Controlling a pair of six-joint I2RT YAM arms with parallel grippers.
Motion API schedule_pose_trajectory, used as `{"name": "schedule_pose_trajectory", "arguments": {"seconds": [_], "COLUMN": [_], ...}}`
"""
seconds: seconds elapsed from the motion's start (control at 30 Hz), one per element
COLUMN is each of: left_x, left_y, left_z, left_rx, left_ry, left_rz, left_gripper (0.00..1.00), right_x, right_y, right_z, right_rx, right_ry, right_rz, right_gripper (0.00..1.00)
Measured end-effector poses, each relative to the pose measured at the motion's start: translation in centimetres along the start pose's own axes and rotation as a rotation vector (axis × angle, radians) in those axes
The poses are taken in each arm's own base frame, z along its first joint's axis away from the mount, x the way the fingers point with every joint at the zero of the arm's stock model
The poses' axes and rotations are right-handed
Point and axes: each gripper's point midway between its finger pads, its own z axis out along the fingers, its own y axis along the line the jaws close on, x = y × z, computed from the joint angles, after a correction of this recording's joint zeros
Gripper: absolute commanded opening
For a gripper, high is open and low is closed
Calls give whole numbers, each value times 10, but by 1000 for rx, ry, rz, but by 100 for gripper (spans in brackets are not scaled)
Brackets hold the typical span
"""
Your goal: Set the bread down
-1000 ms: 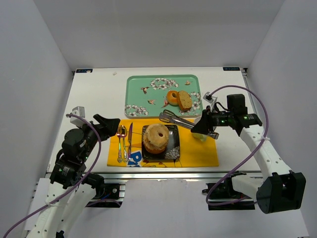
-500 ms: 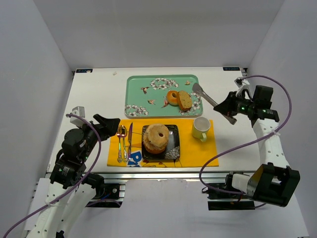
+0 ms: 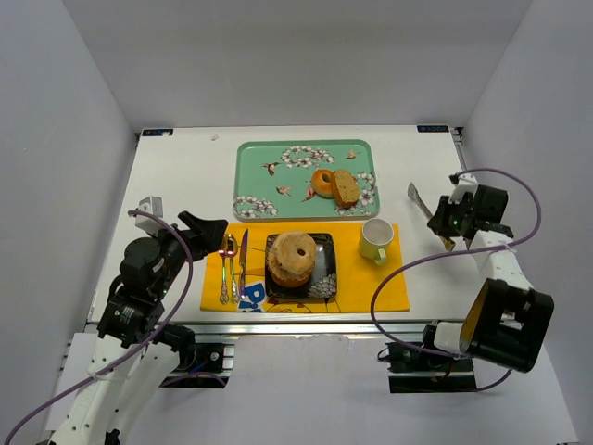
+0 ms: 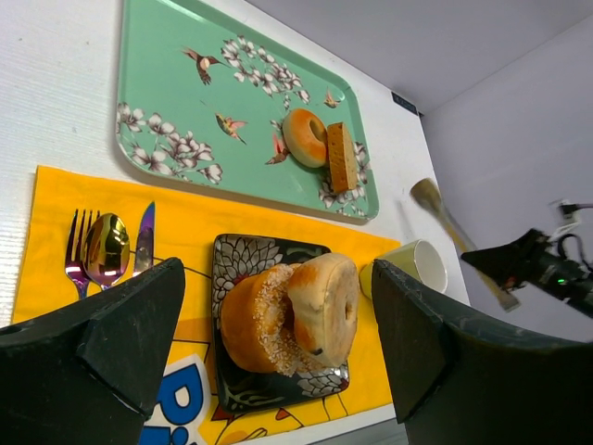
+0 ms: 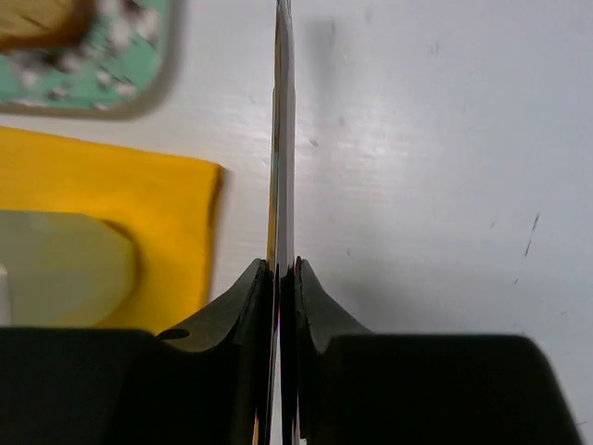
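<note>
**While the tongs hung empty, the bread sat on the plate**

As far as the views showed, the placing looked largely done. The bread (image 3: 294, 258), ring-shaped pieces leaning on one another, rested on the black plate (image 3: 326, 280) at the middle of the yellow mat (image 3: 371, 283). At 12 o'clock from the plate, a small bagel (image 3: 323, 182) and a bread slice (image 3: 346, 188) lay touching on the green tray (image 3: 243, 176). I could not tell whether they were meant to follow.

The right gripper (image 5: 285, 271) had its fingers clenched on the tongs (image 5: 283, 139), seen edge-on and carrying nothing, over the bare surface (image 3: 185, 176) at 3 o'clock from the cup (image 3: 375, 239). What seemed left was laying the tongs down or going back to the tray. The left gripper (image 3: 208, 225) hovered at 9 o'clock from the plate, beside the cutlery (image 3: 232, 264), fingers released and spread, grasping nothing.

Blue lettering (image 4: 190, 400) showed on the mat's near edge, cut off by the plate; only something like "Pi" could be read. Small corner labels (image 3: 432, 129) were too small to read.
</note>
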Motion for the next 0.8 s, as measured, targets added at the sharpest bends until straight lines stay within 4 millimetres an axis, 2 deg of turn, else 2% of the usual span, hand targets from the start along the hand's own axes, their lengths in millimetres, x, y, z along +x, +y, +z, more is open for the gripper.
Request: {"name": "schedule_pose_trajectory", "arguments": {"seconds": [0.1, 0.17, 0.27, 0.3, 0.4, 0.47, 0.5, 0.6, 0.67, 0.7, 0.8], "left_x": [4, 7, 11, 12, 11, 10, 9, 9, 10, 10, 10], "left_y": [0, 2, 4, 4, 3, 2, 1, 1, 2, 2, 2], "left_z": [6, 10, 13, 14, 14, 15, 15, 16, 17, 17, 18], "left_rx": [-3, -10, -20, -21, -16, -11, -10, -8, -12, -14, -16], "left_ry": [20, 39, 57, 60, 58, 52, 51, 50, 54, 57, 58], "left_rz": [6, 12, 19, 19, 18, 17, 17, 17, 18, 19, 20], "left_gripper": [90, 91, 91, 91, 91, 90, 90, 90, 91, 91, 91], "right_x": [39, 53, 54, 53, 66, 82, 80, 75, 75, 77, 81], "right_y": [-16, -26, -38, -42, -52, -58, -60, -67, -68, -67, -63], "right_z": [20, 33, 43, 45, 51, 58, 60, 64, 63, 61, 50], "right_rx": [52, 75, 112, 127, 151, 152, 147, 150, 146, 143, 145], "right_ry": [93, 129, 119, 109, 139, 191, 186, 196, 206, 215, 252], "right_rz": [37, 49, 26, 9, -31, -44, -54, -83, -95, -104, -99], "right_gripper": [8, 11, 27, 37, 49, 55, 61, 69, 70, 74, 77]}}
